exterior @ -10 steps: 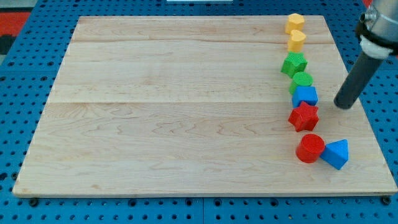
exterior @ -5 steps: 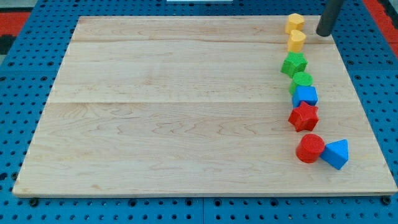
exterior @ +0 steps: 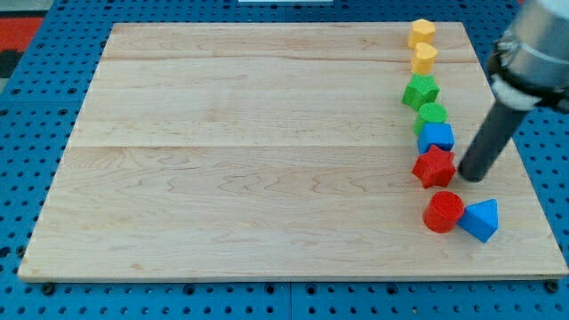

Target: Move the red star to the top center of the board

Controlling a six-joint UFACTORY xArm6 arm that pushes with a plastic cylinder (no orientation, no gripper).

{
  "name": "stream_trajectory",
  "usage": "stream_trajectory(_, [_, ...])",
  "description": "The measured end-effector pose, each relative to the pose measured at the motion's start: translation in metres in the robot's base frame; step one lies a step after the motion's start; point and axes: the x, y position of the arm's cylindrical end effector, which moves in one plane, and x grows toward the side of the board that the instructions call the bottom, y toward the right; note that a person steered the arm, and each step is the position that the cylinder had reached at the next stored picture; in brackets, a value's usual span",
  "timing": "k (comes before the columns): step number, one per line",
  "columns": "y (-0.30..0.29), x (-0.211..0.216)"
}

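Observation:
The red star lies near the board's right edge, in a column of blocks. My tip stands just to the right of the red star, close to it with a small gap. Above the star sit a blue block, a green block, a green star and two yellow blocks. Below the star are a red round block and a blue triangular block, touching each other.
The wooden board lies on a blue pegboard table. The rod's arm body hangs over the board's right edge at the view's upper right.
My tip moved from the right of the blue block up to the top right near the yellow blocks, then came back down to just right of the red star. No block has moved.

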Motion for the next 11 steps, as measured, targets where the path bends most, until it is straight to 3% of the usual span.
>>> stream_trajectory(1, [-0.075,-0.004])
stream_trajectory(3, [-0.199,-0.087])
stream_trajectory(4, [-0.187,-0.107])
stream_trajectory(5, [-0.187,-0.078])
stream_trajectory(6, [-0.168,-0.089])
stream_trajectory(8, [-0.138,-0.149])
stream_trajectory(9, [-0.123,-0.133])
stream_trajectory(11, [-0.142,-0.192])
